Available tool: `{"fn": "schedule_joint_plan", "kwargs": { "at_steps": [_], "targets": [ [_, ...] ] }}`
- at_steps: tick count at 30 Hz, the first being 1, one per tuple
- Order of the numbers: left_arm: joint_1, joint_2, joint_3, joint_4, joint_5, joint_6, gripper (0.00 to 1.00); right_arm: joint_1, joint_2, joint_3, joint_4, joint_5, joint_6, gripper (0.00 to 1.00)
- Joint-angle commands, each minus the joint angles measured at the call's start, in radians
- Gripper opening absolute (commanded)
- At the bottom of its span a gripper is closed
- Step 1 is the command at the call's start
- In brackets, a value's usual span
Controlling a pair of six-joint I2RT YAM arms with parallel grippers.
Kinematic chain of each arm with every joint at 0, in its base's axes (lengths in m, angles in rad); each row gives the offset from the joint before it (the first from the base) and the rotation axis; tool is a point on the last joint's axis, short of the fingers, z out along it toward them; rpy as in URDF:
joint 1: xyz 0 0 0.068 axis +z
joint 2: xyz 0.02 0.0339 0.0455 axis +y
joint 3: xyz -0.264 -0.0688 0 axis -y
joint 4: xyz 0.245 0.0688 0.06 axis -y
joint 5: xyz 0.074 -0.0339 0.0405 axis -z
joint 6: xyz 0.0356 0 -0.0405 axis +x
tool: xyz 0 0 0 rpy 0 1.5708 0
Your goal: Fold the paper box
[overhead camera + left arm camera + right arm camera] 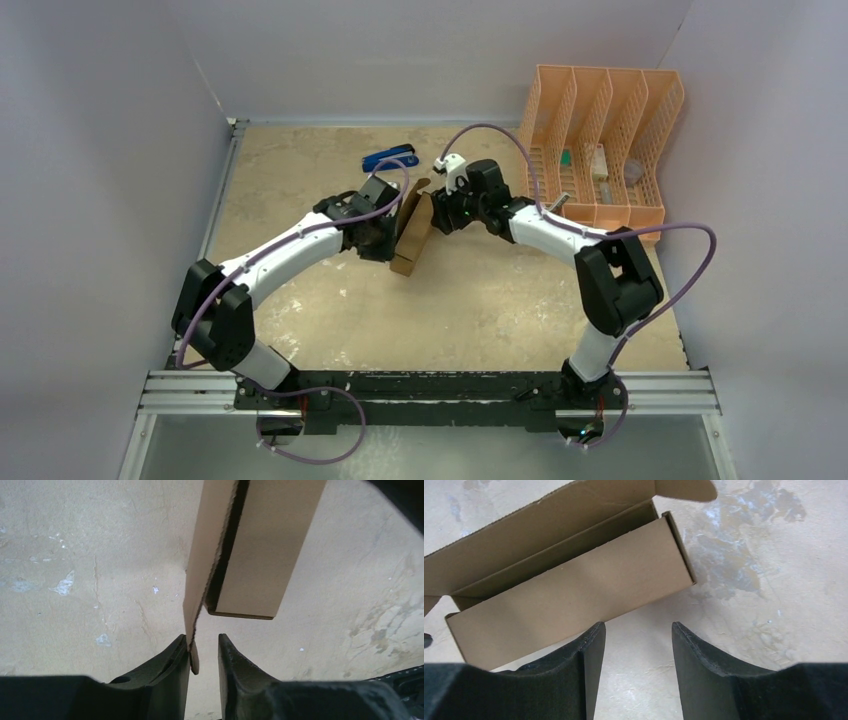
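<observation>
The paper box point(412, 235) is a long brown cardboard box standing on the table's middle, its lid flap open. My left gripper point(385, 240) is at its left side. In the left wrist view the box point(255, 545) lies just ahead, and the lid's rounded flap point(194, 652) hangs between my open jaws against the left finger point(175, 665); the left gripper point(204, 647) is not clamped. My right gripper point(440, 215) is at the box's right side. In the right wrist view the right gripper point(638, 630) is open and empty, with the box point(569, 590) just ahead and to the left.
A peach-orange mesh file organizer point(600, 145) with small items stands at the back right. A blue object point(390, 158) lies behind the box. Grey walls close the table on three sides.
</observation>
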Motion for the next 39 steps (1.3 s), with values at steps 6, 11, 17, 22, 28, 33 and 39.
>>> {"fn": "schedule_joint_plan", "kwargs": {
  "at_steps": [6, 11, 17, 22, 28, 33, 39],
  "targets": [
    [0.052, -0.088, 0.136, -0.015, 0.019, 0.013, 0.44, 0.002, -0.088, -0.027, 0.053, 0.001, 0.086, 0.56],
    [0.168, -0.095, 0.209, -0.026, 0.080, 0.043, 0.47, -0.007, -0.128, -0.070, 0.075, 0.024, 0.180, 0.56],
    [0.282, -0.023, 0.227, 0.053, 0.136, 0.053, 0.44, -0.009, -0.109, -0.086, 0.067, 0.092, 0.222, 0.50],
    [0.294, 0.139, 0.241, 0.105, 0.151, 0.053, 0.39, -0.009, -0.072, -0.083, 0.076, 0.128, 0.184, 0.44],
    [0.264, 0.281, 0.243, 0.172, 0.249, 0.043, 0.38, 0.015, -0.025, -0.057, 0.091, 0.054, 0.195, 0.43],
    [0.203, 0.334, 0.251, 0.207, 0.287, 0.024, 0.38, 0.058, -0.002, -0.036, 0.112, 0.024, 0.223, 0.43],
    [0.142, 0.338, 0.227, 0.222, 0.336, 0.029, 0.37, 0.114, 0.002, -0.020, 0.134, 0.002, 0.269, 0.43]
  ]
}}
